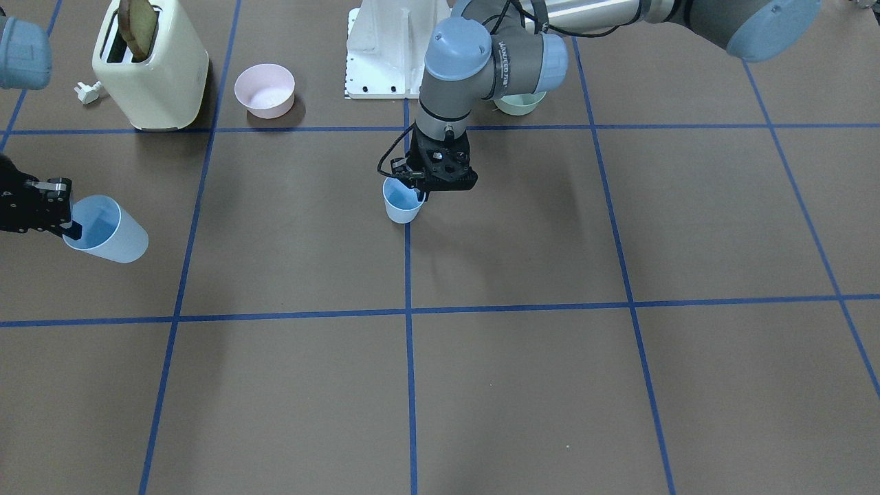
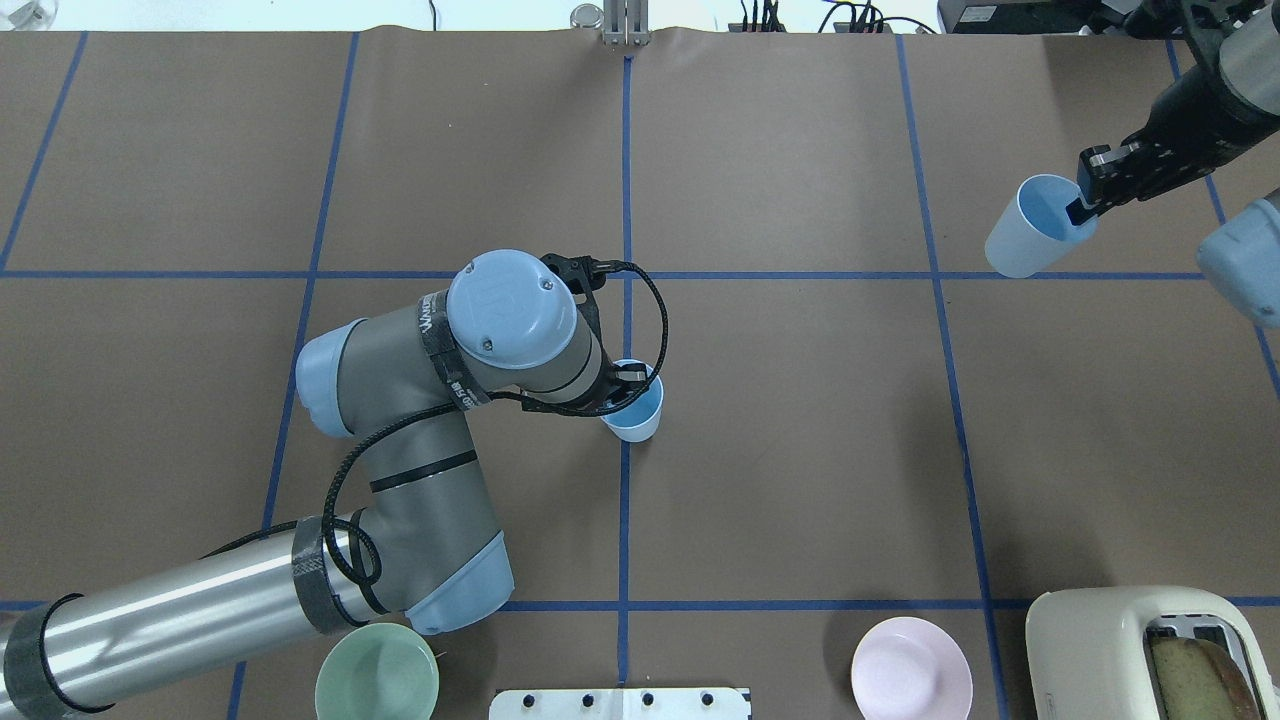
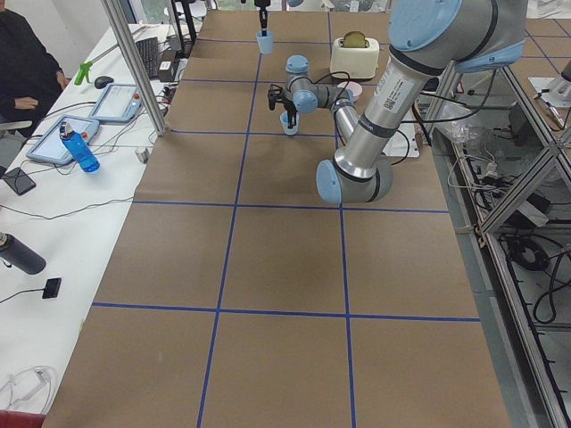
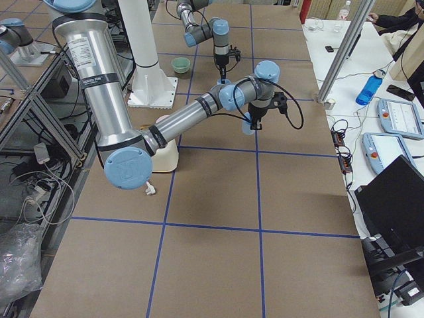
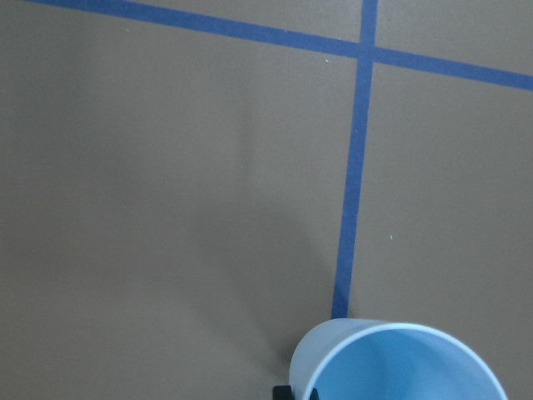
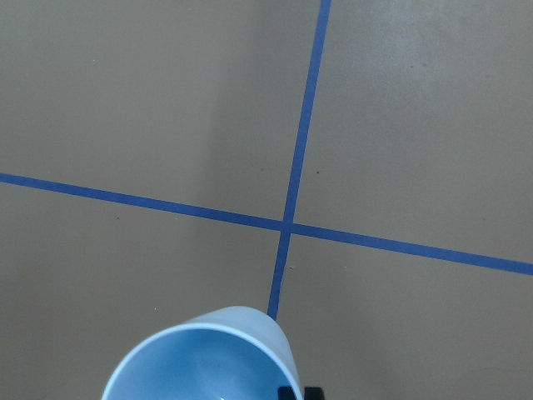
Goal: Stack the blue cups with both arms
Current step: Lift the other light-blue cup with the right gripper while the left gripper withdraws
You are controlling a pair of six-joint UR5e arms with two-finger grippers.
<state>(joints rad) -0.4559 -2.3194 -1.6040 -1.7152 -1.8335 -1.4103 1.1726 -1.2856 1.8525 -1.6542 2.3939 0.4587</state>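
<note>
Table [image 2: 800, 450]: brown paper cover with a blue tape grid. A white desk runs along the operators' long side, with a blue bottle [image 3: 80, 147] on it and a seated person [image 3: 22, 62] beside it.

Left gripper [image 1: 421, 187]: points down over the table's middle, jaws pinched on the rim of the middle cup [image 1: 402, 203]. The cup is upright, mouth up, on the centre tape line. Cannot tell whether its base touches the paper. In the overhead view the left arm's wrist covers most of the gripper and part of the cup's rim.

Right gripper [image 2: 1083, 207]: near the table's end on the robot's right, jaws clamped on the rim of the edge cup [image 2: 1030, 240], one finger inside the mouth and one outside. The cup is mouth up below the fingers. It clears the table.

The two cups are well apart, with only bare paper between them.

Robot's edge of the table:
- White base plate [image 1: 381, 55] at the centre.
- Green bowl [image 2: 377, 672] just beside the left arm's lower joint; in the front view it is mostly hidden behind the wrist.
- Pink bowl [image 2: 910, 680] on the other side of the base.
- Cream toaster [image 1: 151, 69] beyond the pink bowl, with a slice of bread [image 1: 137, 27] standing in its slot and a white plug [image 1: 88, 91] beside it.

The toaster and both bowls are well apart from the cups.
</note>
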